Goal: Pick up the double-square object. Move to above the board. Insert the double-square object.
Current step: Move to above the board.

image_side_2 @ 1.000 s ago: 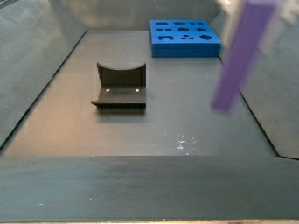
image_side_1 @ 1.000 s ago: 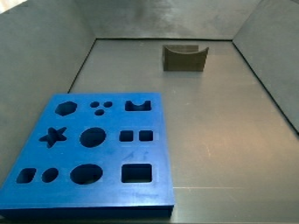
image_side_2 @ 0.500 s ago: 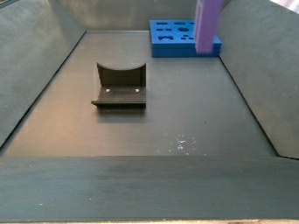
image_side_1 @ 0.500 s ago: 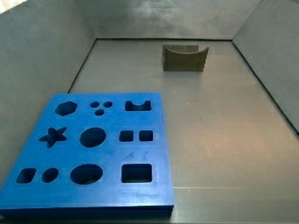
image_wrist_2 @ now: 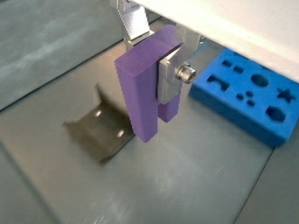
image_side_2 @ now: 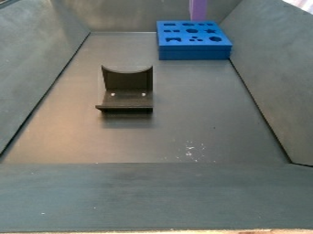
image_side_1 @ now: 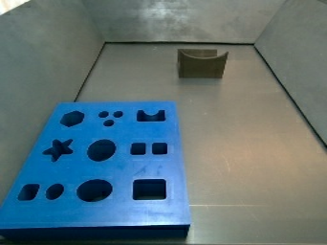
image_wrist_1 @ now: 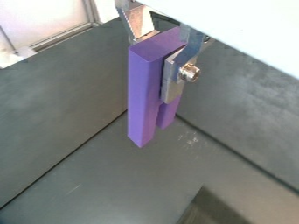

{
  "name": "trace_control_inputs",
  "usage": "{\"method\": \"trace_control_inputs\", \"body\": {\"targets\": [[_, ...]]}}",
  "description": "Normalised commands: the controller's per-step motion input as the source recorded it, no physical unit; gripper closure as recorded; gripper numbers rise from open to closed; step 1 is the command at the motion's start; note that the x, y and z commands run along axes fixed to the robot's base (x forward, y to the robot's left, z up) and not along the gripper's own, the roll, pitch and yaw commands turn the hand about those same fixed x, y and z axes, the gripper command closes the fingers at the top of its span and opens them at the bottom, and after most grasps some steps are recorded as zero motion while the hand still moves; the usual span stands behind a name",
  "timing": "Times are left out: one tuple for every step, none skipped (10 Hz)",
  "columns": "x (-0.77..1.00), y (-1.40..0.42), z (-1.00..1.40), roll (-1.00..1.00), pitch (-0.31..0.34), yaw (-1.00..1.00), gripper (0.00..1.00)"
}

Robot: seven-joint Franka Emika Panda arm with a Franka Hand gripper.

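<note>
The double-square object (image_wrist_1: 142, 96) is a lilac peg of two joined square prongs. It hangs upright in my gripper (image_wrist_1: 159, 74), whose silver fingers (image_wrist_1: 176, 77) are shut on its upper part. It shows the same way in both wrist views (image_wrist_2: 140, 96). The gripper (image_wrist_2: 159, 74) is high above the grey floor. The bright-blue board (image_wrist_2: 247, 92) with shaped cutouts lies below and to one side of the peg. The board also shows in both side views (image_side_1: 102, 167) (image_side_2: 193, 41). The gripper is out of frame in the side views, but the peg's lower end shows at the top of one.
The dark fixture (image_side_2: 124, 91) stands on the grey tray floor mid-way along, apart from the board; it also shows in a side view (image_side_1: 202, 63) and under the peg in a wrist view (image_wrist_2: 103, 131). Sloped grey walls (image_side_2: 37, 82) ring the floor.
In a side view the peg moved from the near right towards the board's end, and now only its lower end shows at the top of the frame. The board and the fixture have not moved.
</note>
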Motion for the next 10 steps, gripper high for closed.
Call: {"method": "trace_control_inputs", "body": {"targets": [[0.05, -1.0, 0.16, -0.01, 0.003, 0.01, 1.0], [0.05, -1.0, 0.17, 0.0, 0.009, 0.01, 1.0], [0.05, -1.0, 0.17, -0.01, 0.014, 0.01, 1.0], [0.06, -1.0, 0.18, 0.0, 0.029, 0.0, 1.0], [0.06, -1.0, 0.18, -0.01, 0.04, 0.01, 1.0], [0.06, -1.0, 0.18, 0.0, 0.048, 0.01, 1.0], [0.06, -1.0, 0.19, -0.01, 0.052, 0.01, 1.0], [0.07, -1.0, 0.19, 0.0, 0.067, 0.01, 1.0], [0.09, -1.0, 0.2, 0.0, 0.096, 0.01, 1.0], [0.11, -1.0, 0.2, 0.01, 0.111, 0.01, 1.0]]}}
